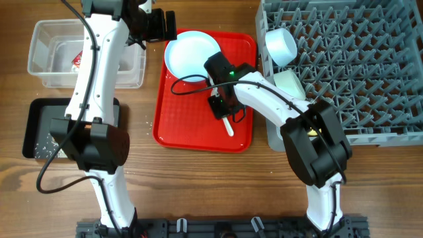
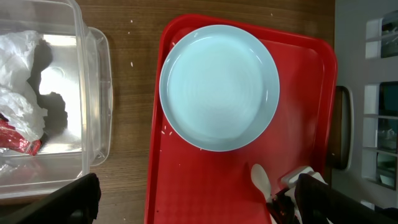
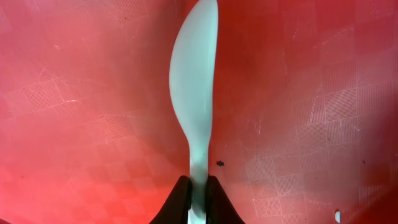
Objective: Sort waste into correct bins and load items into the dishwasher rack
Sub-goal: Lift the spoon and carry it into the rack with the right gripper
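My right gripper (image 3: 198, 186) is shut on the handle of the white plastic spoon (image 3: 195, 81), low over the flat red tray (image 1: 192, 125); the spoon also shows in the overhead view (image 1: 229, 125) and the left wrist view (image 2: 261, 180). The pale blue plate (image 1: 190, 53) lies at the tray's far end, seen whole in the left wrist view (image 2: 219, 87). My left gripper (image 2: 193, 202) is open and empty, above the tray's far left edge. The clear tub (image 1: 43, 63) holds white tissue (image 2: 18, 99) and the red-and-white wrapper (image 2: 18, 140). The grey rack (image 1: 357, 66) holds the pale blue bowl (image 1: 281, 45) and pale green bowl (image 1: 291, 84).
The black tray (image 1: 33, 129) lies at the left front with loose white rice (image 1: 49, 147) in it. A few rice grains lie on the wood between the tub and the red tray. My right arm's elbow overlaps the rack's front left corner.
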